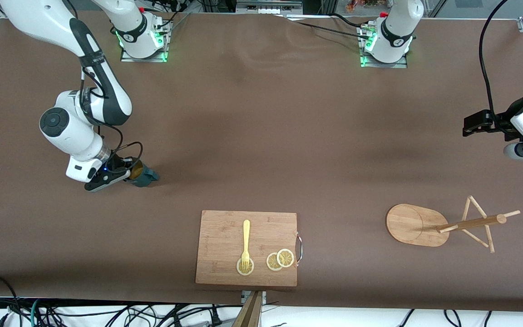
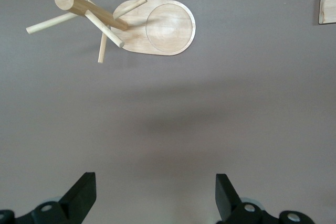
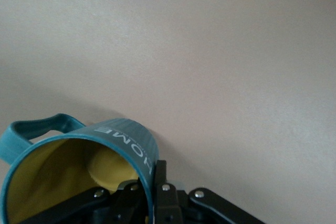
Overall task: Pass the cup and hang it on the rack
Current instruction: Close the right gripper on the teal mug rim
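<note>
A: Where is the cup (image 1: 142,175) at this point?

B: At the right arm's end of the table (image 1: 261,136), low at the surface. The right gripper (image 1: 123,175) has its jaws clamped on the cup's rim, one finger inside against the mustard-yellow lining, the other on the teal outer wall. The handle points away from the gripper.

A: Why grip the rim and not the handle?

B: My guess is that it leaves the loop free, since the handle has to slide over a peg later, and the other arm needs room to take hold.

A: And the left gripper (image 2: 152,195)?

B: Waiting up in the air at the left arm's end, jaws wide apart and holding nothing. Its wrist view looks down on the rack (image 1: 418,225), which stands upright on its oval base near the front edge, every peg bare.

A: Anything in the way?

B: A bamboo cutting board (image 1: 247,247) with a yellow fork (image 1: 245,243) and lemon slices (image 1: 279,260) sits between cup and rack, nearer the camera. The handover probably happens above the middle, clear of it.
</note>
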### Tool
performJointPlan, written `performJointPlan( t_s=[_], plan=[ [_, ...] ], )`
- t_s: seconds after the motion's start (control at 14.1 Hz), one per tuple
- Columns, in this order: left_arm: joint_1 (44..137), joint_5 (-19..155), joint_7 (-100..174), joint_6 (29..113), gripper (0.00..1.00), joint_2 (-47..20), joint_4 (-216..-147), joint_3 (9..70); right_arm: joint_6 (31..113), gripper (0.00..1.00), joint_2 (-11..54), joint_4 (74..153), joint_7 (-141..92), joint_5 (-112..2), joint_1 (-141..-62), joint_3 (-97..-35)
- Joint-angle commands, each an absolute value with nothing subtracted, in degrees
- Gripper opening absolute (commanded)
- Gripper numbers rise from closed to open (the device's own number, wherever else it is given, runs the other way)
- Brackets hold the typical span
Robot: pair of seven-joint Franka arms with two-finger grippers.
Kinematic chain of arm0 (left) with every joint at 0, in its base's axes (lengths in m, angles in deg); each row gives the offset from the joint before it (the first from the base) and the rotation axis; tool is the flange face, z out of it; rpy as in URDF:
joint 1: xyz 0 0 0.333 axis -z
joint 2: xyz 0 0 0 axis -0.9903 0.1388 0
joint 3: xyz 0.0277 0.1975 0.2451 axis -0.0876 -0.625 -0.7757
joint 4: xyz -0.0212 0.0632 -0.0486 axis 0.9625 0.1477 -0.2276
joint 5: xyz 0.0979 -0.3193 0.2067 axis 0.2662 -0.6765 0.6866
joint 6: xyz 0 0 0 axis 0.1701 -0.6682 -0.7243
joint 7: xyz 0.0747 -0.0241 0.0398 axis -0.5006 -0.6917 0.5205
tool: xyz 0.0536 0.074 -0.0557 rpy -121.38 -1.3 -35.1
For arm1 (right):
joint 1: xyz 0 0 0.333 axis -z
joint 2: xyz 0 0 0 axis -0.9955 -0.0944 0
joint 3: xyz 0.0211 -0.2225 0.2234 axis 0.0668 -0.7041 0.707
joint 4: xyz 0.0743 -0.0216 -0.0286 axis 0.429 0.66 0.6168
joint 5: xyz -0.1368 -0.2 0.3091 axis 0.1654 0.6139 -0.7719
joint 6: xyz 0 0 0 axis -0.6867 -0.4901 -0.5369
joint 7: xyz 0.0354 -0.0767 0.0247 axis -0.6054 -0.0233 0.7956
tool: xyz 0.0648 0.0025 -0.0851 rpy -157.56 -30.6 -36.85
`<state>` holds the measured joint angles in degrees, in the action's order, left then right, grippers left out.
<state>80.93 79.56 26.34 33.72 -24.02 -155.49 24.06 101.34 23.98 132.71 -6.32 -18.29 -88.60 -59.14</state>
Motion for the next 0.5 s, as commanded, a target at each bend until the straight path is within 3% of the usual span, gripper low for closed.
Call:
performJointPlan(
  t_s=[0.0,0.21,0.43],
  plan=[
    [81.06,78.20,26.05,33.43,1.00,-23.14,-153.98,23.87,91.10,0.00,26.46,127.92,-5.82,-19.31,-88.36,-58.59],
    [81.23,78.46,25.97,33.34,1.00,-23.48,-153.98,23.87,80.11,0.00,30.41,124.49,-9.76,-19.66,-88.97,-57.89],
    [81.76,78.37,25.88,33.43,1.00,-23.75,-154.33,23.69,72.36,0.00,33.05,120.36,-17.83,-19.66,-89.15,-52.72]
  ],
)
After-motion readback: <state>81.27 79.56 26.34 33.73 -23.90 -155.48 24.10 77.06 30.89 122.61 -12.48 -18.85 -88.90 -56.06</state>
